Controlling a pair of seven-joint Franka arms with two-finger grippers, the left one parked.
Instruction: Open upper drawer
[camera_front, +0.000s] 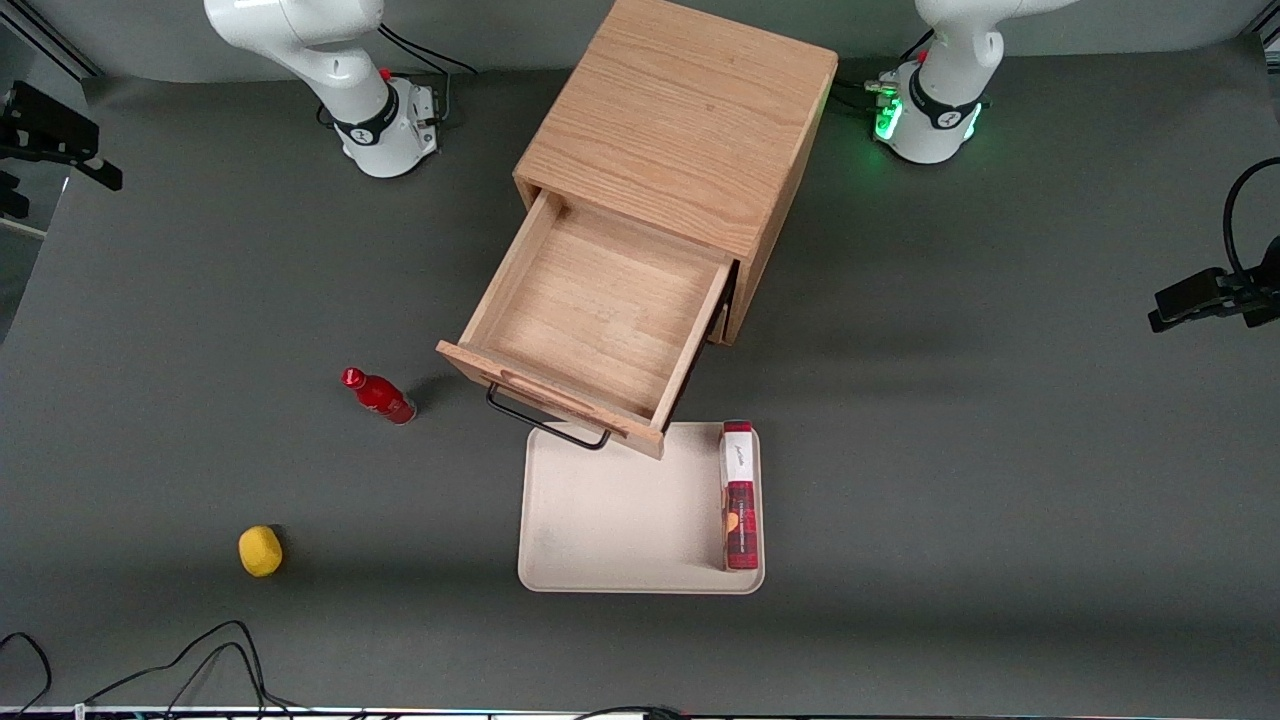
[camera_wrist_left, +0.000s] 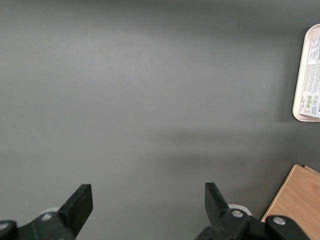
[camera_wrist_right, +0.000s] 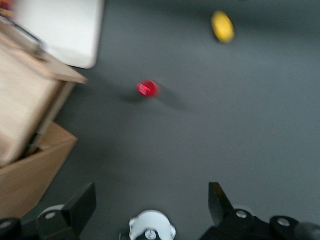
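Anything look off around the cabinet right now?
Only the tight fit: the open upper drawer overhangs a corner of the beige tray. The red bottle stands apart, upright. The gripper is open above bare table.

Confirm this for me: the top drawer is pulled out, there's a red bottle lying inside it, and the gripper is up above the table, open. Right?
Not quite. The upper drawer is pulled out but holds nothing, as the front view shows; the red bottle is on the table beside it. The gripper is above the table, open.
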